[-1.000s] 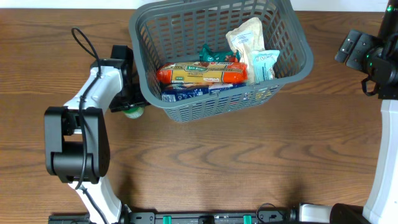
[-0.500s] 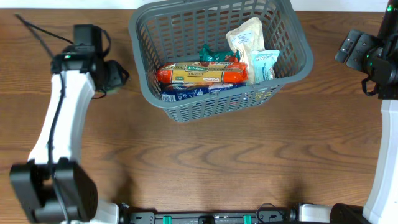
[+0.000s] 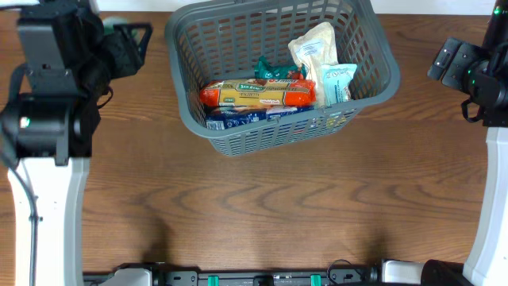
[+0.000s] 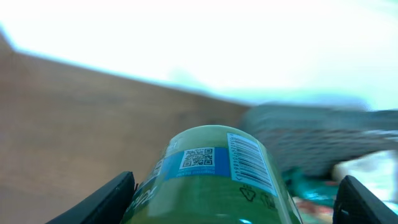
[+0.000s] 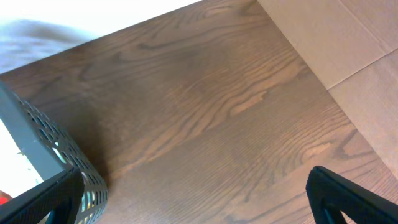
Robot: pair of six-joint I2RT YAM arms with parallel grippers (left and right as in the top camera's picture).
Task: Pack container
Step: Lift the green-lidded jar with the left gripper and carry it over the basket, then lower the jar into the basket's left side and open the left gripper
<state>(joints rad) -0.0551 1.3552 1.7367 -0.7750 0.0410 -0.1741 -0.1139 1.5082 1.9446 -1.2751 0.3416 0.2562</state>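
Note:
The container (image 3: 279, 137) is a dark grey slotted basket at the back middle of the table. It holds an orange pasta packet (image 3: 258, 94), a blue packet (image 3: 238, 114), a green packet (image 3: 274, 71), a white bag (image 3: 313, 46) and a pale blue packet (image 3: 337, 81). My left gripper (image 3: 127, 36) is raised left of the basket and shut on a green bottle (image 4: 214, 171) with a blue label. The blurred basket (image 4: 311, 134) lies ahead of it to the right. My right gripper (image 3: 452, 59) is open and empty, right of the basket; the basket's corner (image 5: 43, 146) shows in the right wrist view.
Brown cardboard (image 5: 348, 37) lies past the table's far right edge. The wooden table top (image 3: 278, 214) stretches in front of the basket.
My left arm has lifted from the table beside the basket's left wall and swung up and back with the green bottle. The right arm has not moved.

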